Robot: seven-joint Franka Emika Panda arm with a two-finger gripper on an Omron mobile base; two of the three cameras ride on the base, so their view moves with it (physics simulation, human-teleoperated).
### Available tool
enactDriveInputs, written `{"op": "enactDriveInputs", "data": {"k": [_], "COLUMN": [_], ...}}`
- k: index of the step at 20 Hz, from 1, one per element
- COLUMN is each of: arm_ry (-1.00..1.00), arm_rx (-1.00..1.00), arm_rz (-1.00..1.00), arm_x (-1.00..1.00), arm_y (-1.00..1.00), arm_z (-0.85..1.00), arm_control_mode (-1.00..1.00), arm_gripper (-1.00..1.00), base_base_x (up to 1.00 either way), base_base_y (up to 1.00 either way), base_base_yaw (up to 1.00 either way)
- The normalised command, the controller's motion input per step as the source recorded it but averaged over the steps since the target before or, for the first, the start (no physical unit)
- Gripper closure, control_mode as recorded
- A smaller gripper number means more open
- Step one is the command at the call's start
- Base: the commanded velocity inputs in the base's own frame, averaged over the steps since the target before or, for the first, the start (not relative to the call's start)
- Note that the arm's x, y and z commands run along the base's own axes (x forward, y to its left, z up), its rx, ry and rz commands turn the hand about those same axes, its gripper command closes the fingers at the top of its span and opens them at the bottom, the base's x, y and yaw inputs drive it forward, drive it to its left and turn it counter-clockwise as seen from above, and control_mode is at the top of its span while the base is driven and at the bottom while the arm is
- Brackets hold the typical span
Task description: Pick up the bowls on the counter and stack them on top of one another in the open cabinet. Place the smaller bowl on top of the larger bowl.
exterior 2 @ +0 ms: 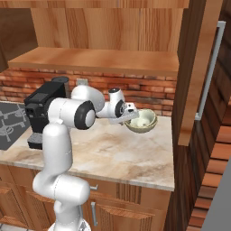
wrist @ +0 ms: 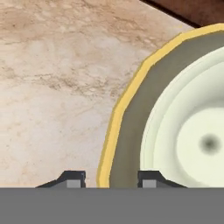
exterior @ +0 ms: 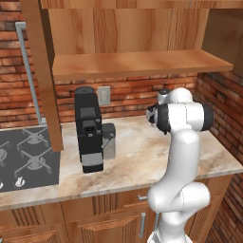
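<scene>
Two fingertips of our gripper [wrist: 109,178] straddle the larger bowl [exterior 2: 143,122] rim, jaws apart, not yet clamped. The smaller bowl [exterior 2: 139,121] nests inside, just right of the gripper.

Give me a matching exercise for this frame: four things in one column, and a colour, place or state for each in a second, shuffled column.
Things:
1. larger bowl
2. coffee machine
3. stove top
4. gripper

Descriptions:
A. dark grey, beside the counter at its left end
B. open, one fingertip on each side of a rim
C. black, standing on the counter
D. olive-tan outside, sitting on the counter near the brick wall

Pairs: 1-D, 2-C, 3-A, 4-B.
</scene>
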Motion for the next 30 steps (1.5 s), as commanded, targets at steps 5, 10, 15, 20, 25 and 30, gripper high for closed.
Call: {"op": "enactDriveInputs", "data": {"k": [5,10,15,20,25,30], "arm_ry": [-0.02,-0.03,0.00,0.06,0.11,0.08], "arm_rx": [0.00,0.00,-0.02,-0.01,-0.03,-0.04], "arm_rz": [0.01,0.05,0.04,0.01,0.00,0.01], "arm_x": [-0.02,-0.12,-0.31,-0.44,-0.55,-0.55], "arm_y": [0.00,0.00,0.00,0.00,0.00,0.02], "arm_z": [0.16,0.28,0.18,0.27,0.30,0.39], "arm_control_mode": [-1.00,-1.00,-1.00,-1.00,-1.00,-1.00], "arm_gripper": [1.00,1.00,1.00,1.00,1.00,1.00], "base_base_x": [0.00,0.00,0.00,0.00,0.00,0.00], "base_base_y": [0.00,0.00,0.00,0.00,0.00,0.00], "base_base_yaw": [0.00,0.00,0.00,0.00,0.00,0.00]}}
